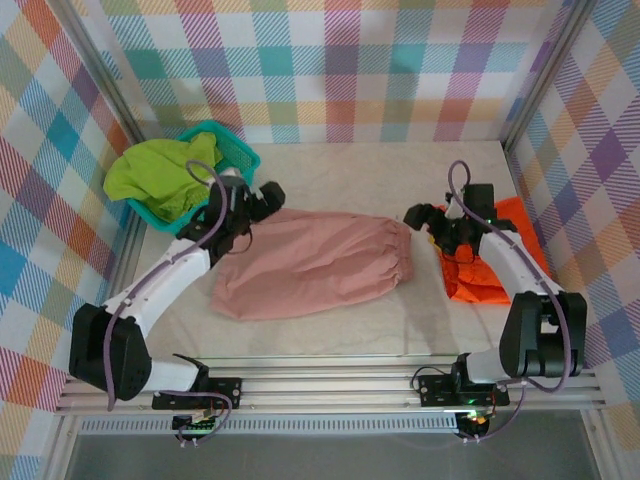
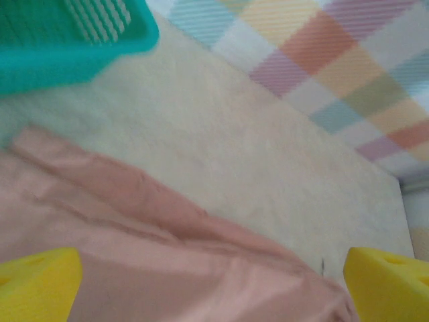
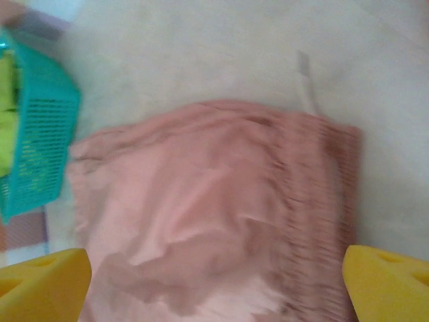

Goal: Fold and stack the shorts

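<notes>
At mid-table, pink shorts are flanked by left gripper and right gripper, both spread wide, empty.
Green shorts are heaped in the far-left basket; orange shorts are overlapped by the right arm.

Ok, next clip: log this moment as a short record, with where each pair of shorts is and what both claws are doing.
pink shorts: laid flat in the middle of the table, waistband toward the right
orange shorts: compact pile at the right side, partly under the right arm
lime green shorts: bunched in the teal basket, back left
left claw: open, over the pink shorts' left end
right claw: open, by the pink waistband
stack: not yet started
</notes>
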